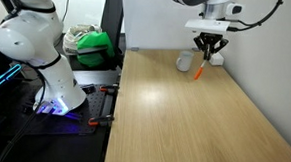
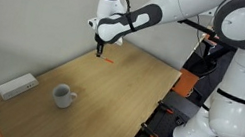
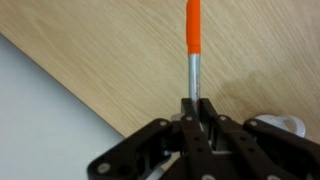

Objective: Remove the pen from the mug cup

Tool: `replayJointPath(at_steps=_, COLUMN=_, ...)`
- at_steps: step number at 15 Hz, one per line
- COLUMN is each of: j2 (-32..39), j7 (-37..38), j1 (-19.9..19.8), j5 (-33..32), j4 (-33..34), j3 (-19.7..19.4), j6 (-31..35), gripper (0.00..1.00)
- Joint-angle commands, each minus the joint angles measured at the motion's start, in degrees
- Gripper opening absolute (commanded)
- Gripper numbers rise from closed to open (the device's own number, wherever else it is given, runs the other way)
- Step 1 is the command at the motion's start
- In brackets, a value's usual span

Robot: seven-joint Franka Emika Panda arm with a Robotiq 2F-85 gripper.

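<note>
Clamping pen (image 3: 192, 30) by silver end, gripper (image 3: 196, 108) held it high over table (image 1: 183, 123), well apart from mug cup (image 2: 63, 95), likely for set-down.

Pen (image 3: 192, 40): far end off-frame (near end inside jaws)

There is one pen (image 3: 193, 25), orange and silver, at the top middle of the wrist view. There is one mug (image 2: 63, 96), low and left in an exterior view, and one white block (image 2: 18, 86) left of it. There is one table (image 1: 183, 123) and one gripper (image 2: 101, 47).
</note>
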Motion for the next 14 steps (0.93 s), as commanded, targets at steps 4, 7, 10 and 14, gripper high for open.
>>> replayJointPath(at_steps=4, j2=3.80, j7=8.95, j1=-0.55, j5=-1.26, j4=6.16, j3=1.50, j6=-12.34, gripper=0.33)
replayJointPath(at_steps=7, j2=5.03, j7=11.68, j1=-0.54, j5=-1.36, j4=7.58, j3=1.72, j6=-15.70, gripper=0.51)
replayJointPath(at_steps=10, j2=5.36, j7=13.79, j1=-0.38, j5=-1.66, j4=8.19, j3=1.95, j6=-17.15, gripper=0.73)
replayJointPath(at_steps=14, j2=5.51, j7=16.14, j1=-0.17, j5=-1.83, j4=8.71, j3=2.13, j6=-17.20, gripper=1.00)
